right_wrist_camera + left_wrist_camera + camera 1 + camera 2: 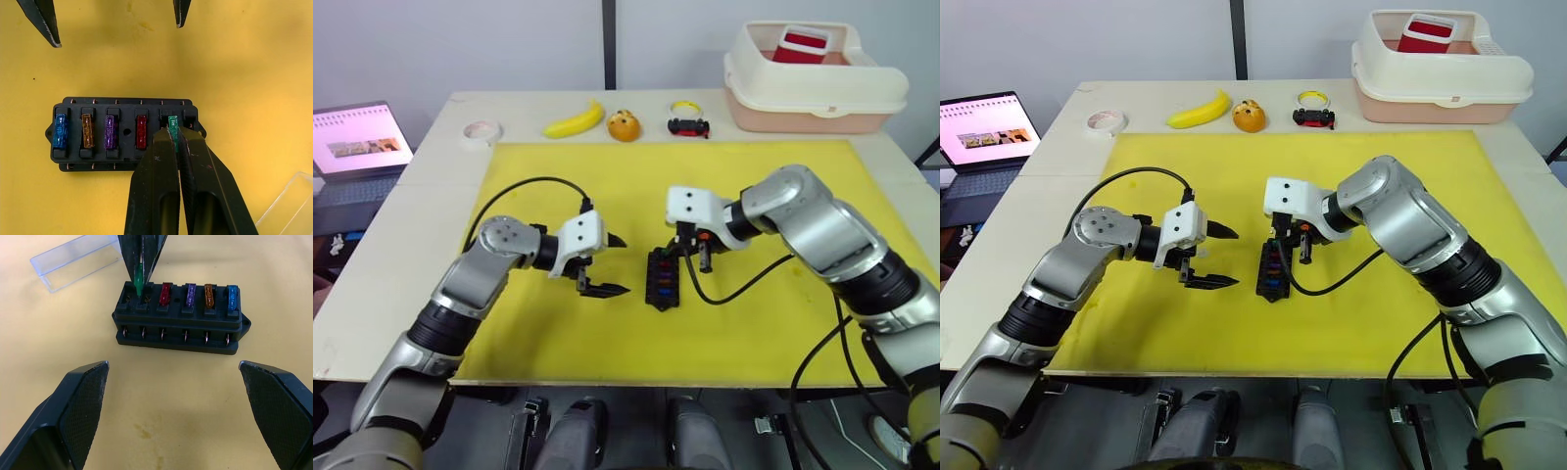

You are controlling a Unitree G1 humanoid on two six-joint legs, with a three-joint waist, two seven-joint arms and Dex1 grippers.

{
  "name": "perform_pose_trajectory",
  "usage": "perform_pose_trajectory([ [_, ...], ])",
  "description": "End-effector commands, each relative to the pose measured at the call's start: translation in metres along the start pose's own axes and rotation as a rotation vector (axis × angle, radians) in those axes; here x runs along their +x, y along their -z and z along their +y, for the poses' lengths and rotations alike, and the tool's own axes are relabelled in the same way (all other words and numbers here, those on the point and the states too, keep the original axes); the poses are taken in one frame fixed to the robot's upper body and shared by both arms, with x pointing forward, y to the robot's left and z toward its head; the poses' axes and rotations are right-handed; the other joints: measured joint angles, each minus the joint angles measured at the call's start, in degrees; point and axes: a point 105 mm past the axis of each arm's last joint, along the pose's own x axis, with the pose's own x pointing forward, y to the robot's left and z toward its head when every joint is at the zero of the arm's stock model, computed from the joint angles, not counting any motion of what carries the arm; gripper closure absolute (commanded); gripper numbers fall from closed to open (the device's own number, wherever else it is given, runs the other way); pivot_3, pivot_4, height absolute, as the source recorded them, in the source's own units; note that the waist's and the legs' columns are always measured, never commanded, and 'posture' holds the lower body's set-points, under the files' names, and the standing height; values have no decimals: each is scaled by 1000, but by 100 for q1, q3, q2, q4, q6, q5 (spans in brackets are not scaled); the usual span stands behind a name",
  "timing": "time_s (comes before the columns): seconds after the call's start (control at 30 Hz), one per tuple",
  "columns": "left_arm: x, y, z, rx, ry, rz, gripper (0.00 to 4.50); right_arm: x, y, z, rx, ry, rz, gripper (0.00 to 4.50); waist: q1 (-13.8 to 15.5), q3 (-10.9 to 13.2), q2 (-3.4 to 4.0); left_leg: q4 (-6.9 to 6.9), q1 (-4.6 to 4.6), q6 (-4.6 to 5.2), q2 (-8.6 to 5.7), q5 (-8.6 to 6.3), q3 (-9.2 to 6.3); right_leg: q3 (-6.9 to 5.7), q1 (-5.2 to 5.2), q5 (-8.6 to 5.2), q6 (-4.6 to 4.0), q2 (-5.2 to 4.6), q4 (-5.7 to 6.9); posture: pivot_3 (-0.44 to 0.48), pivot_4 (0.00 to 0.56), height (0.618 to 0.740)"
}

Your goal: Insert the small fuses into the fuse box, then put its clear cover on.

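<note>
The clear cover is cut off by the top edge in the left wrist view, and only its corner shows at the lower right of the right wrist view. The green fuse is partly hidden between the right gripper fingers. From the head views, the fuses in the fuse box look small.

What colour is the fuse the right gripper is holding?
Green: the fuse pinched in the right gripper, best seen in the right wrist view.
</note>
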Motion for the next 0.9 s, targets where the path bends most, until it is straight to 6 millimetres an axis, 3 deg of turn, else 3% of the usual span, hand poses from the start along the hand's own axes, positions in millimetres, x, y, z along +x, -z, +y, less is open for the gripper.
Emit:
perform_pose_trajectory([
  [0.03,-1,-7,2,33,-11,-12,0,-4,-8,-4,-37,26,-11,4444,1,0,0,0,0,0,0,0,0,0,0,0,0,0,0,0,150,740],
  [0.9,-1,-7,2,35,-15,-13,0,0,-3,3,-36,-4,2,4444,1,0,0,0,0,0,0,0,0,0,0,0,0,0,0,0,150,740],
])
